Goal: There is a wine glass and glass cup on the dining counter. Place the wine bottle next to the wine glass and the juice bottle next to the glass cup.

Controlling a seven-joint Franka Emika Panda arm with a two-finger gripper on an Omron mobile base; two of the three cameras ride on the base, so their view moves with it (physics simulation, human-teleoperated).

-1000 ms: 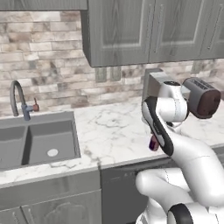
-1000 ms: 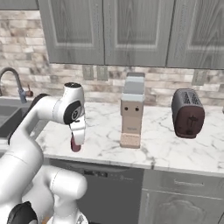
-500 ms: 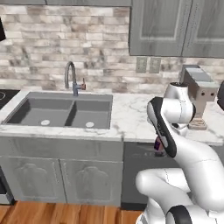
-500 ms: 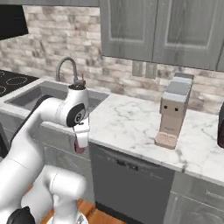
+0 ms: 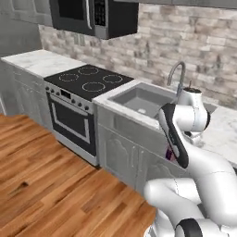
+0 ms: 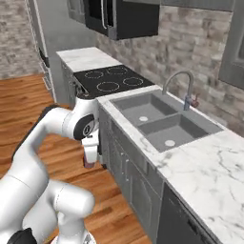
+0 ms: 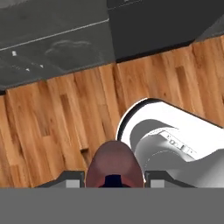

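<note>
My gripper hangs low in front of the lower cabinets, pointing down at the wooden floor, and is shut on the juice bottle, a small stubby dark-red bottle. In the hand view the juice bottle sits between the two dark fingertips, seen from above against the floor. From the left base view a bit of the juice bottle peeks out beside the white forearm. The wine bottle, wine glass, glass cup and dining counter are out of view.
A marble worktop runs along the brick wall with a double sink and a faucet. Beyond it stand a black stove and a microwave. Open wooden floor lies to the left.
The whole picture has swung left along the worktop, from the toaster and coffee machine past the sink to the stove: the base has moved. The gripper keeps the juice bottle.
</note>
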